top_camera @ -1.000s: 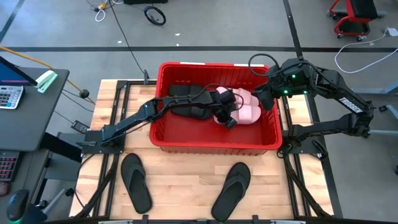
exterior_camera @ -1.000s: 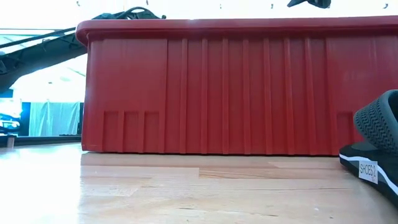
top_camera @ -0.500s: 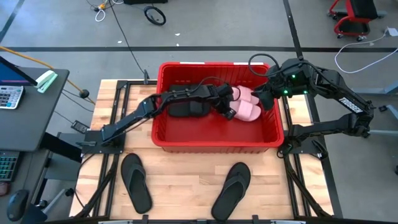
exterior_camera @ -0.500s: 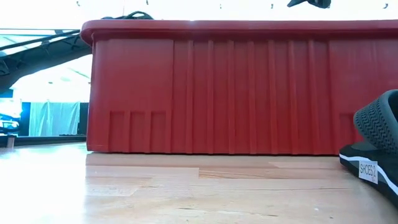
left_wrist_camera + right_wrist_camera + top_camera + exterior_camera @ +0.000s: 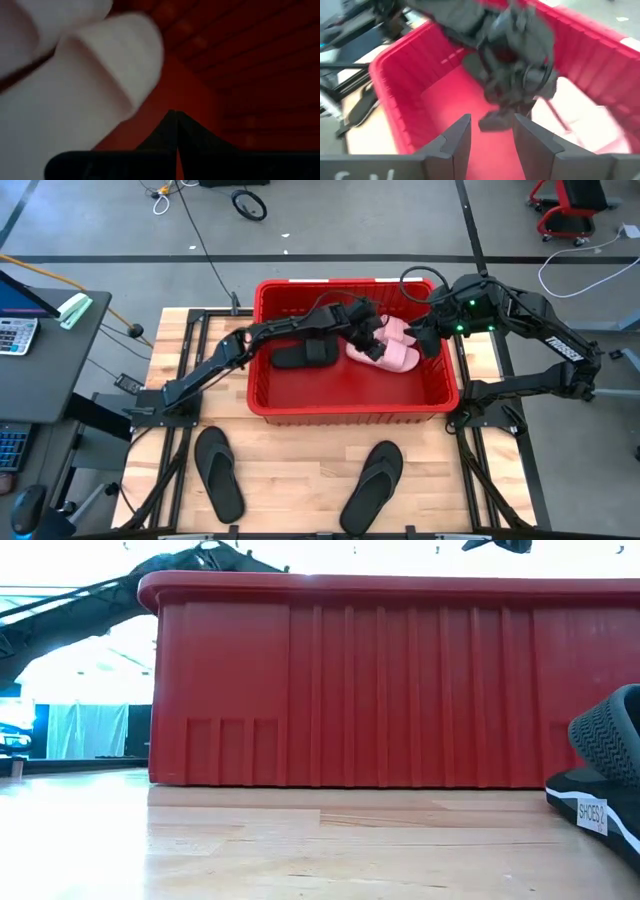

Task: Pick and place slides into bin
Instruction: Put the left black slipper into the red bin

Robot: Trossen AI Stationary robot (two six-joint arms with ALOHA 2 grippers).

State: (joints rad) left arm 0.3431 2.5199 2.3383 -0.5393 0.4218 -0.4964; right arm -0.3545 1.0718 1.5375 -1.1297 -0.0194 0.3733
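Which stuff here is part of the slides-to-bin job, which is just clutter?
Job:
- red bin
- pink slides in the bin
- black slide in the bin

Clutter:
- two black flip-flops on the table, in front of the bin
- calculator on the side desk
- cable coil on the floor
- red chair base

Wooden table (image 5: 290,465), red bin (image 5: 350,408) at back, two black flip-flops (front edge) (image 5: 218,472) (image 5: 372,485)

Wood slat table (image 5: 300,470) fills centre. Dark desk (image 5: 50,370) at 9 o'clock w/ calculator (image 5: 15,335) & pale green item (image 5: 75,310). Black cable coil (image 5: 250,202) on floor at 12. Red chair base (image 5: 565,205) at 1–2 o'clock.
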